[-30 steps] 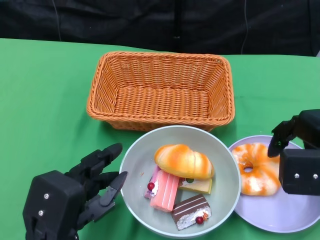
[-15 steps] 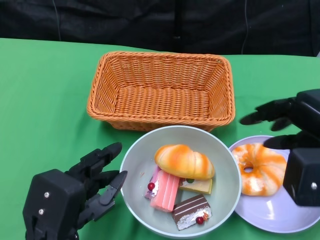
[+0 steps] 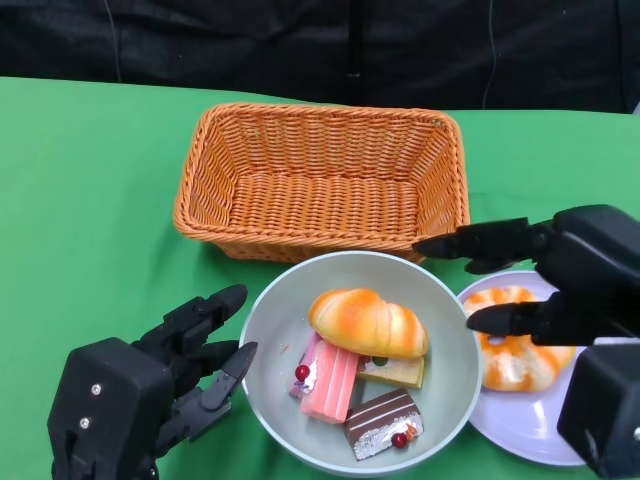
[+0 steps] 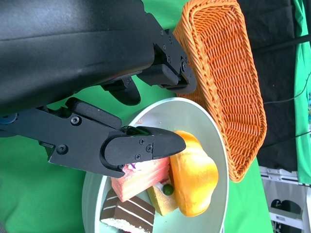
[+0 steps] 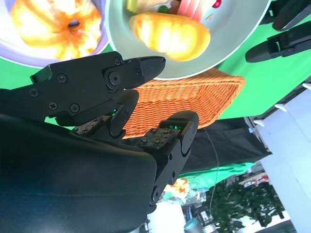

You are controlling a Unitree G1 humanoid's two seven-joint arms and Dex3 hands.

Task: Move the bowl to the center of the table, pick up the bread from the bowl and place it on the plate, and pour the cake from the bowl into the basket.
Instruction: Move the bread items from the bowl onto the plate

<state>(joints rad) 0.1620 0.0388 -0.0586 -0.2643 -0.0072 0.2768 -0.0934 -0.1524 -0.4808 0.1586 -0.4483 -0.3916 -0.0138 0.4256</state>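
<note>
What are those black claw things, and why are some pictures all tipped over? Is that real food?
Those are a robot's two hands. The left hand waits beside a pale bowl, and the right hand reaches out over a plate. Both are open and hold nothing. One picture looks down from the robot's head. The other two come from cameras at its wrists, which turn with the arm, so they look tipped. On the green table stands a woven basket. The bowl holds a bread roll and cake slices. The plate holds a doughnut. Whether the food is real, I can't tell.
</note>
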